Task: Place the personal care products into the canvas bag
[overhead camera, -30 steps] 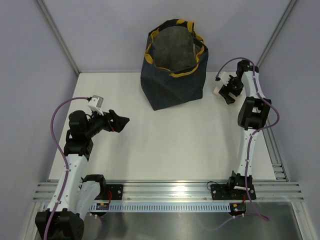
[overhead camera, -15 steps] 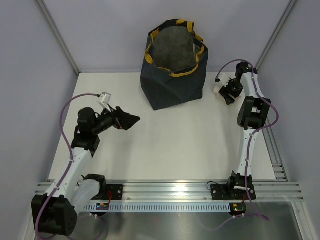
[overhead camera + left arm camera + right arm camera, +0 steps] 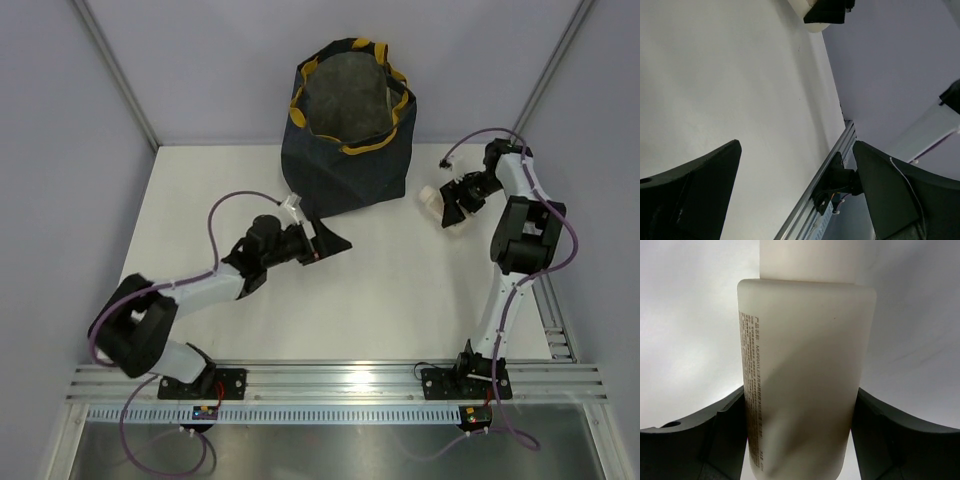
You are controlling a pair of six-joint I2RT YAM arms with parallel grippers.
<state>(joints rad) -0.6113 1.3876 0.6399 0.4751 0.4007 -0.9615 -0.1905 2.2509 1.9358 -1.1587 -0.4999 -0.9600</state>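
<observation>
**A:** How much has been done?

**B:** The canvas bag (image 3: 340, 185) is stood upright. Nothing can be made out inside it, and only one bottle is seen outside it.

**A:** What is held?

**B:** The left gripper (image 3: 330, 243), just in front of the bag, is spread wide and nothing is held. The right gripper (image 3: 447, 203), to the right of the bag, is closed on the cream bottle (image 3: 429, 196). That bottle is likely the last one to be dropped in.

Soft, even overhead light; the white surface (image 3: 400, 290) shows faint shadows, and glare sits on the metal rail (image 3: 365, 375) at bottom centre. In the right wrist view the cream bottle (image 3: 805, 375) looms close, shaded lower left; dark fingers (image 3: 690, 440) blur in the lower corners.
</observation>
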